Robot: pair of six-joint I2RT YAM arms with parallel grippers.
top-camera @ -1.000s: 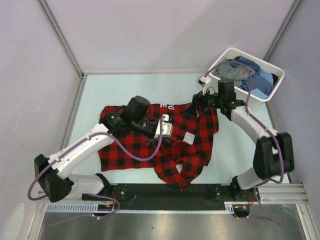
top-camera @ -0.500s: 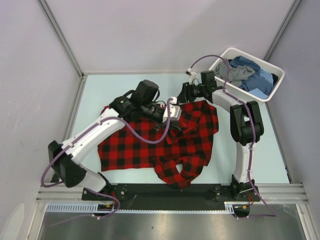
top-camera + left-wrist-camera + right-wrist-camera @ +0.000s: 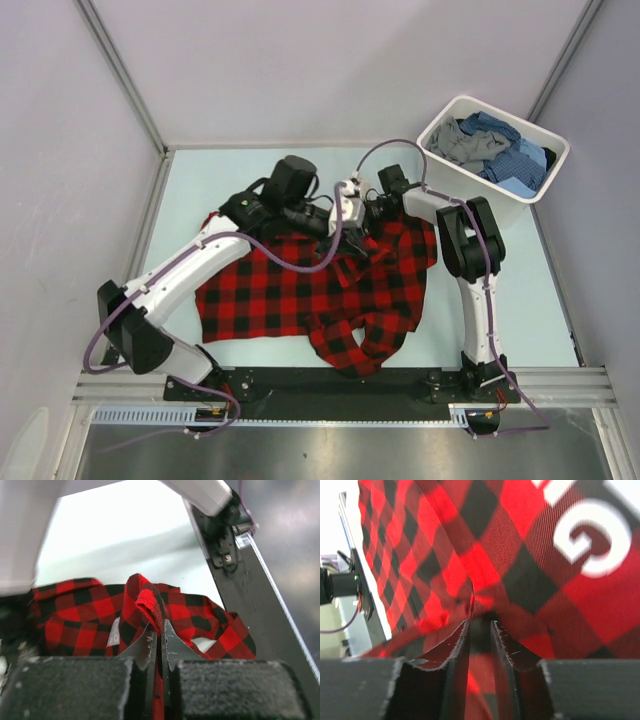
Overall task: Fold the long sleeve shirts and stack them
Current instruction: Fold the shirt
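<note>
Pale table (image 3: 200, 180), white tub (image 3: 440, 117) beyond — left fingers (image 3: 141, 647) pinch the red-check shirt (image 3: 270, 290), right fingers slightly apart over it.

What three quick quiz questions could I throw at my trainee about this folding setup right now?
1. True or false: the left claw is shut on a fold of the red-and-black check shirt.
2. Where are the blue and grey shirts? A: flat on the table. B: in the white tub. C: draped over an arm.
3. Which white letter shows on the cloth beside the right claw?
Key: 1 true; 2 B; 3 G.
</note>
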